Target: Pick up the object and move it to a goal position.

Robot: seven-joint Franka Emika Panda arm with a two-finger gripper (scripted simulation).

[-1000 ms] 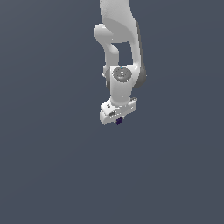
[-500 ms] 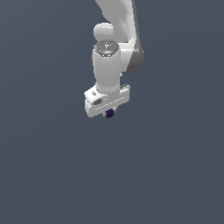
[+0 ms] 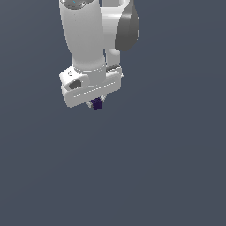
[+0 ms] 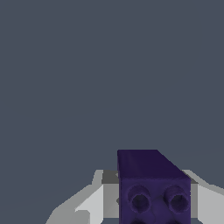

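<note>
The object [image 3: 96, 104] is a tiny dark purple block that pokes out just below the white hand of the arm in the exterior view. My gripper [image 3: 97, 103] is shut on it, and the fingers are mostly hidden behind the hand's wide body. In the wrist view the object [image 4: 148, 186] fills the near part of the picture as a dark purple brick with two round holes in its end face, with pale grey fingers [image 4: 94, 201] on either side of it. The block hangs in the air, well above the grey ground.
Only a flat, plain blue-grey ground [image 3: 167, 167] surrounds the arm. The arm's white links and a grey joint cover [image 3: 127, 27] rise out of the exterior view's top edge.
The arm has swung toward the camera and looms larger, and the hand with the purple block has risen and shifted toward the exterior view's left. The grip has stayed shut.
</note>
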